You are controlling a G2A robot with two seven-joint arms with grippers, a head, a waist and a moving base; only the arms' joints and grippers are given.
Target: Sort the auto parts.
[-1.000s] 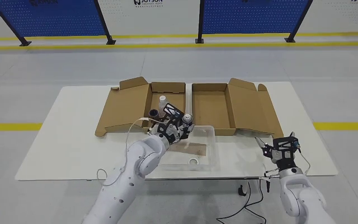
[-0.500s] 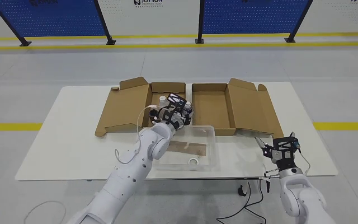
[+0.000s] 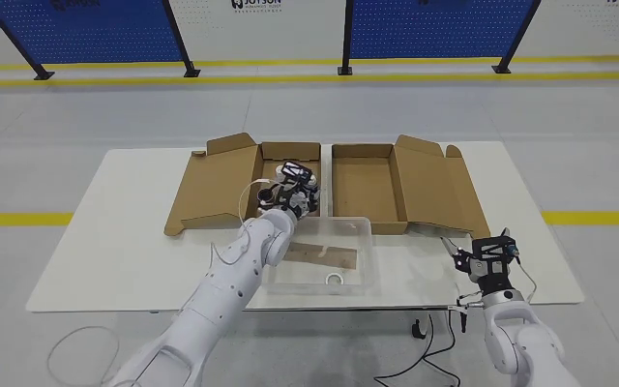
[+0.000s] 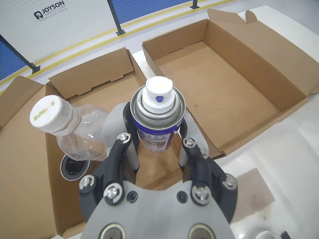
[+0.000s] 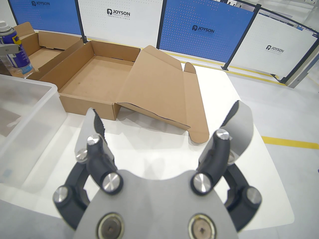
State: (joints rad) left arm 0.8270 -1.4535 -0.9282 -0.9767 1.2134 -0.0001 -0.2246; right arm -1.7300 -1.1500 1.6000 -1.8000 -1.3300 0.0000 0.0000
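Your left gripper is clamped on the spray can, which stands upright over the left cardboard box — straight down drops it in. The right gripper gapes empty.

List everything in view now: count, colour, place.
table: 1, white, beneath all
left cardboard box: 1, brown, open, table's back
right cardboard box: 1, brown, open, beside it
plastic bin: 1, clear, before the boxes
cardboard sheet: 1, brown, in the bin
small item: 1, white, in the bin, unidentifiable
spray can: 1, blue, white nozzle, held upright over the left cardboard box
plastic bottle: 1, clear, white cap, in that box
round part: 1, dark, metal-rimmed, by the bottle's base
left gripper: 1, grey, shut on the spray can
right gripper: 1, grey, open, table's right front
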